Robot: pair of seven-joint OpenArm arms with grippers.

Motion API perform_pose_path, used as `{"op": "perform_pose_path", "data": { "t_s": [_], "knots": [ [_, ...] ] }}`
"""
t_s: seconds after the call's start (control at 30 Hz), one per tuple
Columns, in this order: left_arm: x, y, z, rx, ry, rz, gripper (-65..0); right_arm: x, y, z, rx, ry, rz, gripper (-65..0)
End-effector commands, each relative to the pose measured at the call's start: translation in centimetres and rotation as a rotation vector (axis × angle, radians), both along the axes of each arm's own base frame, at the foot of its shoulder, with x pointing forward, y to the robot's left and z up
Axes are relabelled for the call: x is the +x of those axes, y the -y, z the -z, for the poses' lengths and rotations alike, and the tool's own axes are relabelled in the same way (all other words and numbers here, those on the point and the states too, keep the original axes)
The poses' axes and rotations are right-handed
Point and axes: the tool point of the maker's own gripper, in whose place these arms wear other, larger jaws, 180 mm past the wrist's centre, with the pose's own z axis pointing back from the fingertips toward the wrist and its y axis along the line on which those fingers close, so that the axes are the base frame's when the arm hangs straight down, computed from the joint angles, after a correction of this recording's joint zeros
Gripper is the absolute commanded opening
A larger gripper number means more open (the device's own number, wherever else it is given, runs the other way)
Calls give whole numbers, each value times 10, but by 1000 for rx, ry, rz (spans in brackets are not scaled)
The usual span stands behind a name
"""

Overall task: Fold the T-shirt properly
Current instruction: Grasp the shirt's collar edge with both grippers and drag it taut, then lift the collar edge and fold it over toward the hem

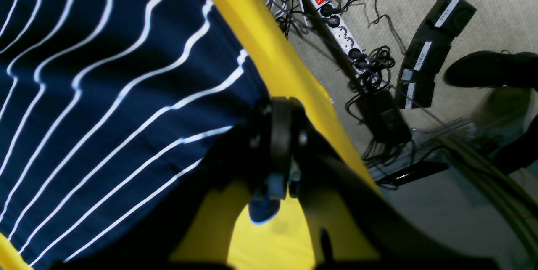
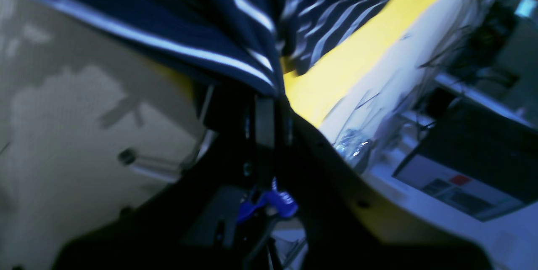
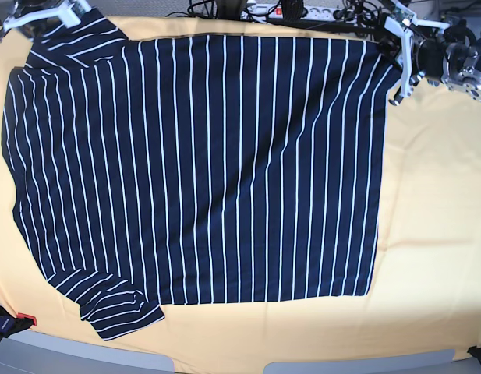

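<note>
We hold the T-shirt [image 3: 201,171], flat on the yellow cloth [image 3: 427,234], with the left gripper [image 1: 280,112] clenched on its corner. Our right gripper [image 2: 269,93], though blurred, seems clamped on the opposite corner.

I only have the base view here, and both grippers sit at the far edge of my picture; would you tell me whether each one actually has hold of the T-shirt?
Observer: Yes for the left gripper. Its wrist view shows it shut on the hem corner of the T-shirt.
Operator: Thank you. And the other one?
Observer: The right gripper is also shut, with striped fabric gathered into folds where the jaws meet.
Operator: Is anything near the table on the left arm's side?
Observer: A power strip with its red switch lit lies on the floor beyond the yellow cloth.
</note>
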Motion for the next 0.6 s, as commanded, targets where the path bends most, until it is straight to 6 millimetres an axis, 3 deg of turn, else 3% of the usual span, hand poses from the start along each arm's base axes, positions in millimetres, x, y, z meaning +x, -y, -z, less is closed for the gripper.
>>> {"op": "perform_pose_path", "data": {
  "t_s": [0.0, 0.27, 0.57],
  "knots": [
    [4, -4, -7, 11, 13, 6, -650, 7, 3, -10, -19, 36, -10, -650],
    [41, 11, -19, -38, 140, 8, -650, 60, 9, -28, 90, 183, -37, -650],
    [71, 28, -13, -78, 241, -38, -650, 121, -30, -39, 406, 284, -108, -650]
  ]
}}
